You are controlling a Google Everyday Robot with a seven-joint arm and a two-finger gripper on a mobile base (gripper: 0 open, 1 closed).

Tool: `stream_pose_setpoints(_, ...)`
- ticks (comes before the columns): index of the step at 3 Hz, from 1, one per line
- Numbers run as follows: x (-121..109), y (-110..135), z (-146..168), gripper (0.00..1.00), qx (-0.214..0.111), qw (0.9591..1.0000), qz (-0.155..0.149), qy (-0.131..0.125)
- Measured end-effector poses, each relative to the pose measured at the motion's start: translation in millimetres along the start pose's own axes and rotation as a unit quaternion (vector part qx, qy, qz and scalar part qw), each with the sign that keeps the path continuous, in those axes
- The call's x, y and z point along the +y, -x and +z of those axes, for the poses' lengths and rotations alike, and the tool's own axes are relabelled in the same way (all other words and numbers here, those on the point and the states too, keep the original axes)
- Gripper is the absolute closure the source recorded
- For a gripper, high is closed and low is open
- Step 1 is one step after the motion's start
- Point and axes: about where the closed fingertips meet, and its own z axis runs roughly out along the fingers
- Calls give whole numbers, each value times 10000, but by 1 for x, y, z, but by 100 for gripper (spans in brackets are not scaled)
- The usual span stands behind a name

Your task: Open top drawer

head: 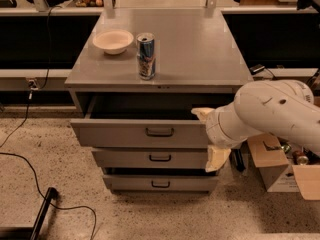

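The top drawer (125, 133) of the grey cabinet is pulled part way out, and its dark inside shows behind the flat front. Its black bar handle (160, 132) is free. My gripper (210, 136) is at the right end of this drawer front. One cream finger (202, 113) is at the front's top edge and the other points down beside the middle drawer. The fingers stand apart and hold nothing. My white arm (272, 111) reaches in from the right.
The shut middle drawer (125, 158) and slightly open bottom drawer (130, 183) lie below. A bowl (113, 40) and a blue can (146, 56) stand on the cabinet top (200, 49). Cardboard boxes (272, 169) stand on the floor at right; a cable (30, 159) and a black bar (42, 211) lie at left.
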Motion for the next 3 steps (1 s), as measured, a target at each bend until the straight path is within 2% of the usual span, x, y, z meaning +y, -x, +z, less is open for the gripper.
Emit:
stream_pose_setpoints(1, -25, -11, 4, 0, 191, 9998, -30, -47)
stream_pose_setpoints(2, -50, -35, 23, 0, 302, 9994, 158, 2)
stream_pose_setpoints(3, -61, -54, 45, 0, 314, 9988, 353, 117)
